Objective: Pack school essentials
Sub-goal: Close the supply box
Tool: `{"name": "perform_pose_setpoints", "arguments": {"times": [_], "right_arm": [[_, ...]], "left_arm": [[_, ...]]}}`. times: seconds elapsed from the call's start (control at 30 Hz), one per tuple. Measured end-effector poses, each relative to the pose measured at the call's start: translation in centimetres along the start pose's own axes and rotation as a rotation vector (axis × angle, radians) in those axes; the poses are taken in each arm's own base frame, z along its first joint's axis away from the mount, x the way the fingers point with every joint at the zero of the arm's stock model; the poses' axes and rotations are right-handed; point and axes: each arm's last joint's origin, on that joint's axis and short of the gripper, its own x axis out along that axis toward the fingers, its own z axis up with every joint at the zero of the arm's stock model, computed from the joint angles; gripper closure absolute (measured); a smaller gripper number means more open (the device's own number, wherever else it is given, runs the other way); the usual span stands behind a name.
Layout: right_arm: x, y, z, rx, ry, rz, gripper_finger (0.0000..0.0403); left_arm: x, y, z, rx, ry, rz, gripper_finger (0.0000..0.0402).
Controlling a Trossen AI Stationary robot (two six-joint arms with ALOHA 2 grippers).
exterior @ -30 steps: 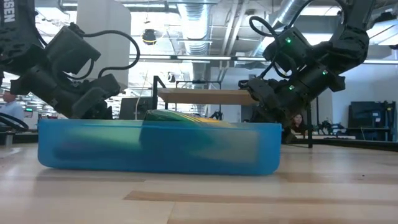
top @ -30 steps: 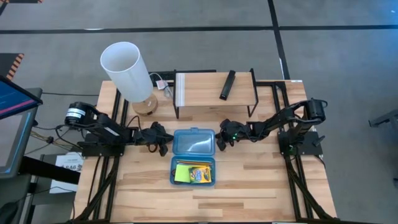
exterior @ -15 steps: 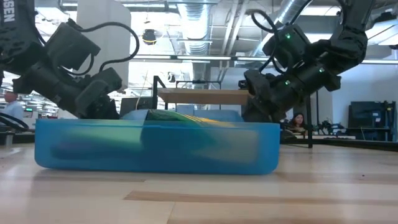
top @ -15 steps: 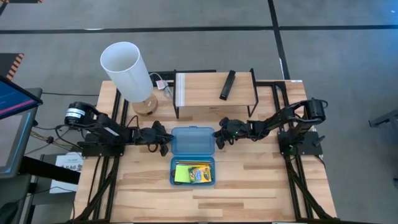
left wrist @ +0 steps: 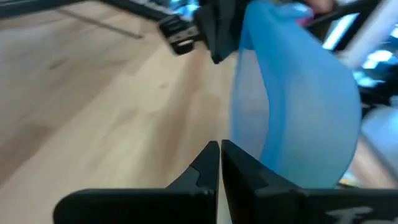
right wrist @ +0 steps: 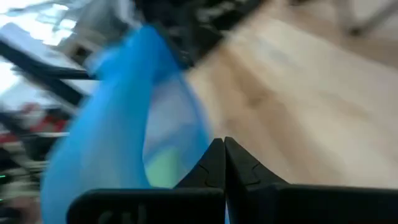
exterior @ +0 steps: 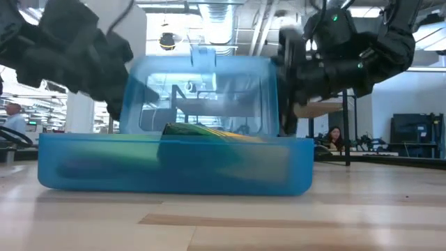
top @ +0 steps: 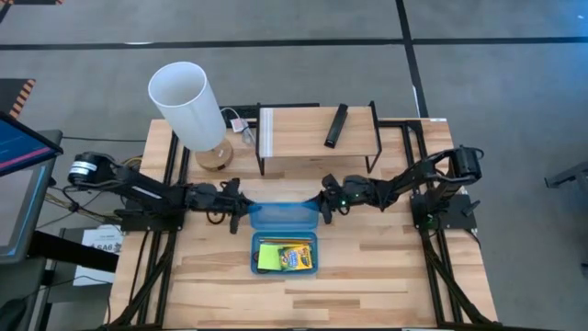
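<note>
— Wooden counter (top: 386, 267) under both arms, bare planks at the near edge. What sits closest?

— Toward the near edge, at the middle, the blue plastic case's tray (top: 285, 254) lies open, holding the lime-green sticky-note pad (top: 267, 256) on the left and the yellow-green crayon box (top: 296, 257) on the right, touching each other.

— And the lid?

— The translucent lid (exterior: 198, 94) stands nearly upright at the tray's far edge, hinged there.

— Where are the grippers?

— The left gripper (top: 241, 209) is at the lid's left end, the right gripper (top: 323, 206) at its right end. In each wrist view the two fingers are pressed together with nothing between them, the lid just beside the fingertips (left wrist: 219, 155); the same shows for the right arm's fingertips (right wrist: 219, 152). Whether either touches the lid, I cannot tell.

— Farther back?

— A small wooden shelf (top: 317, 131) on dark legs stands at the far middle, carrying a black bar-shaped remote (top: 336, 125). To its left, a lamp with a white cylindrical shade (top: 188, 104) on a round wooden base.

— Beyond the counter?

— The low view shows a workshop with ceiling ducts (exterior: 223, 28), and a person (exterior: 334, 136) seated far off on the right.
</note>
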Motion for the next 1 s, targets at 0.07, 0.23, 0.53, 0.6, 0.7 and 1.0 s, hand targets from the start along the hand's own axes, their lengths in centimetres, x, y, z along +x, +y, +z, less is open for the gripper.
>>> {"name": "perform_pose_setpoints", "arguments": {"times": [0.07,0.23,0.53,0.6,0.7,1.0], "right_arm": [[0.2,1.1,0.0,0.009,-0.014,0.075,0.0396],[1.0,4.3,-0.8,-0.007,0.018,0.177,0.0396],[2.0,9.2,-3.7,-0.158,0.1,0.099,0.0396],[2.0,9.7,-4.4,-0.185,0.114,0.044,0.0395],[1.8,10.5,-5.0,-0.203,0.104,0.002,0.0395],[2.2,10.9,-8.6,-0.217,0.15,-0.024,0.0395]], "left_arm": [[-0.4,-0.7,0.3,0.005,-0.006,-0.06,0.0397],[-1.1,-2.9,0.2,0.027,-0.018,-0.171,0.0397],[-1.8,-6.5,-1.9,0.08,0.022,-0.179,0.0397],[-1.6,-7.3,-2.2,0.093,0.03,-0.175,0.0397],[-0.7,-8.4,-2.6,0.114,0.059,-0.175,0.0397],[3.4,-11.1,-3.8,0.157,0.166,-0.231,0.0397]]}}
